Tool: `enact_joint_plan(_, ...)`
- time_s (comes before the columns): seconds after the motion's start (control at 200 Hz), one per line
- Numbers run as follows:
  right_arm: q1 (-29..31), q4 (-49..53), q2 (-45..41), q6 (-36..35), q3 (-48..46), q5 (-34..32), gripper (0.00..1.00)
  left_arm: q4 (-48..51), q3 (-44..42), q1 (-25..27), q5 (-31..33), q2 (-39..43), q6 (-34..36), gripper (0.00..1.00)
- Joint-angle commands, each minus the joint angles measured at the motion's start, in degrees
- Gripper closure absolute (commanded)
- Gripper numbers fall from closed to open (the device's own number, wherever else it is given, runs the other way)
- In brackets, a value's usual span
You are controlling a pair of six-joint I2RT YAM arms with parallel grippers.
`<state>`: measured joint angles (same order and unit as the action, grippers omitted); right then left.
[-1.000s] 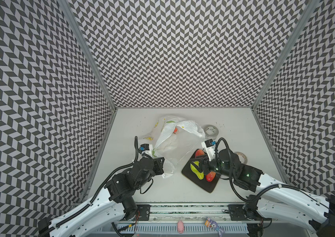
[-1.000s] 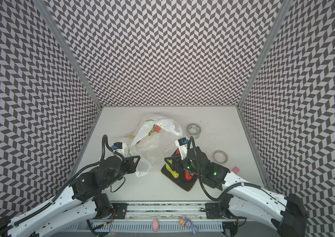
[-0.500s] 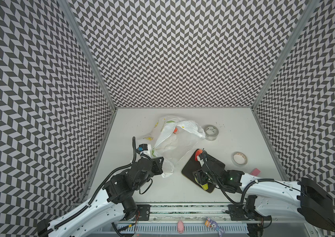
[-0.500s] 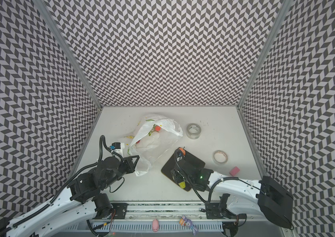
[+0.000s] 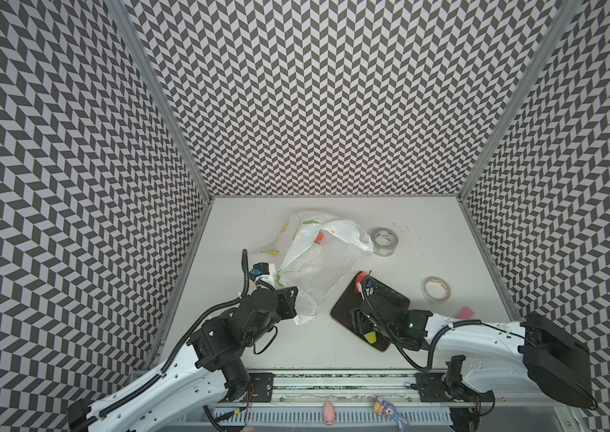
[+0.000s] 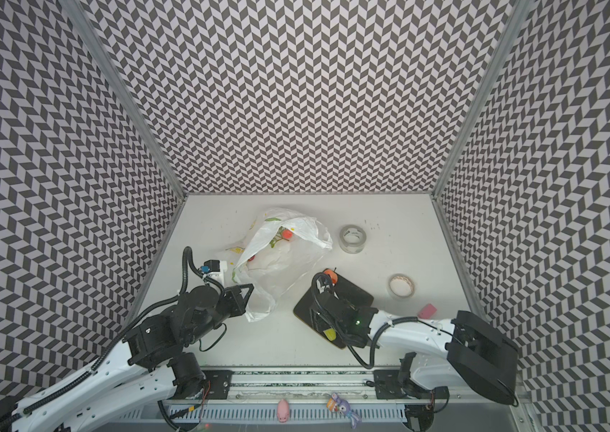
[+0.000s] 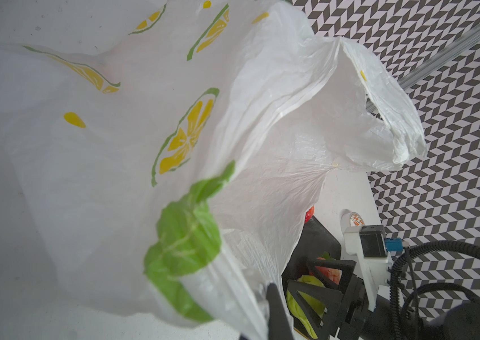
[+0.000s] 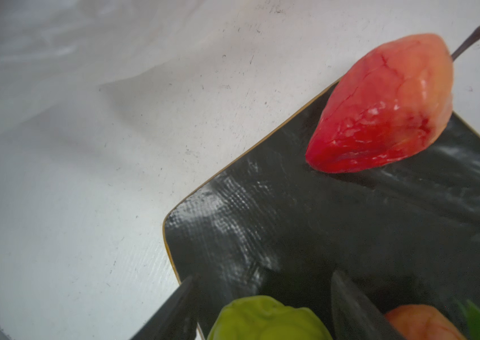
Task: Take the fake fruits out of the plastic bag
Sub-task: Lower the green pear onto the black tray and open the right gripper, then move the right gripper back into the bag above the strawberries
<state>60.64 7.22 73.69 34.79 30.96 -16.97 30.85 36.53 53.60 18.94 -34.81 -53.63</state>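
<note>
right claw (image 8: 263, 276) is straddling the green pear (image 8: 265, 319) on the black tray (image 5: 389, 297), jaws apart; we are not seeing whether they are gripping. left claw (image 5: 293, 303) is clamping the plastic bag (image 5: 318, 262), stretching 7 to 1 o'clock at the tray's 10 o'clock. we are judging this a drop-off, next calling for lifting clear and fetching the bag's orange fruit (image 5: 319, 236). red pear (image 5: 362, 279) is lying stem toward 1 o'clock.

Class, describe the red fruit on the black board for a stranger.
Right of the plastic bag lies a black board. At its far corner sits the red fruit. Unlike the green fruit nearby, it shows a thin dark stem.
</note>
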Motion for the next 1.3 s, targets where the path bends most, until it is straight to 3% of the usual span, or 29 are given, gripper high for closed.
enact_joint_plan(0.0, 0.5, -1.9, -1.5, 0.8, 0.5, -1.3, 0.25, 0.6, 1.2, 0.2, 1.9, 0.1, 0.0, 1.00)
enact_joint_plan(0.386, 0.7, 5.4, -17.9, 0.4, 1.6, -0.9, 0.20, 0.9, 1.5, 0.2, 2.0, 0.1, -0.2, 1.00)
enact_joint_plan(0.586, 0.6, 2.6, -29.7, -6.0, 0.2, 5.0, 0.33, 0.7, 1.4, 0.2, 1.9, -0.1, -0.2, 1.00)
enact_joint_plan(0.711, 0.6, -3.8, -32.3, -6.9, 0.0, 8.1, 0.44, 0.9, 1.6, 0.2, 1.8, -0.1, -0.1, 1.00)
enact_joint_plan(0.871, 0.6, -7.1, -23.6, -8.0, 4.5, 10.2, 0.55, 1.5, 1.9, 0.2, 1.5, -0.1, -0.3, 1.00)
enact_joint_plan(1.297, 0.0, -14.8, 10.5, -8.5, 22.9, 12.6, 0.63, 3.0, 2.8, 0.2, 0.1, -0.5, -0.2, 1.00)
